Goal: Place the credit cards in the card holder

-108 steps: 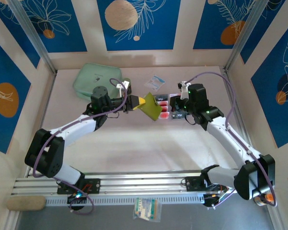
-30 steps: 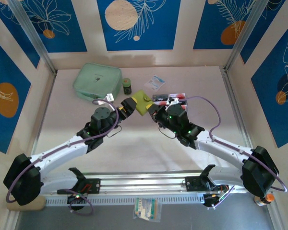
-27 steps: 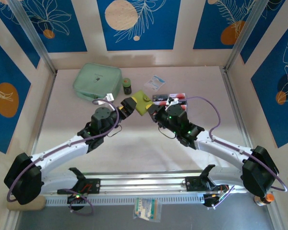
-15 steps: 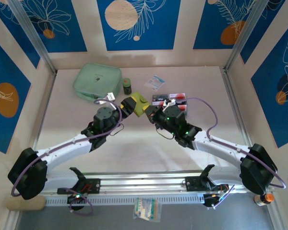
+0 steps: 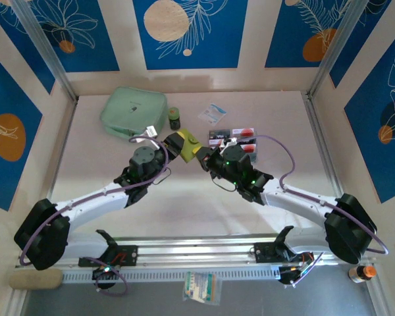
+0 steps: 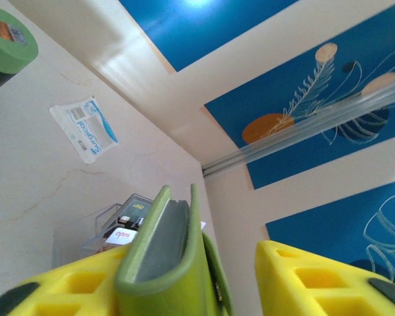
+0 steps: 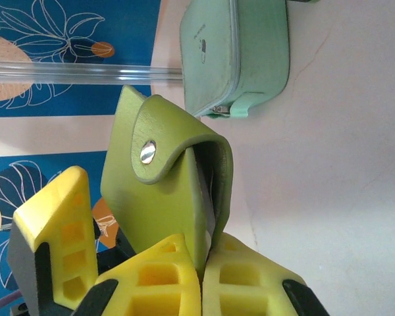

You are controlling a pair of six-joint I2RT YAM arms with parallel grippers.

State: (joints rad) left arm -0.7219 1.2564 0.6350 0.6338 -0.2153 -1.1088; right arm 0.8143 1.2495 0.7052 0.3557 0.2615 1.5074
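A mint pouch (image 5: 133, 110) lies on the table (image 5: 92, 164) near its far left corner. Around mid-table the right gripper (image 7: 201, 263) pinches the snapped-shut card holder (image 7: 164, 178) tight by its edge, while the left gripper (image 6: 234, 276) stands partly open around it, one finger touching and the other apart. The cards (image 5: 242, 133) sit just right of the holder, toward the far edge.

card holder (image 5: 187, 144) between credit cards (image 5: 237, 135) at right and pouch (image 5: 133, 112) behind-left
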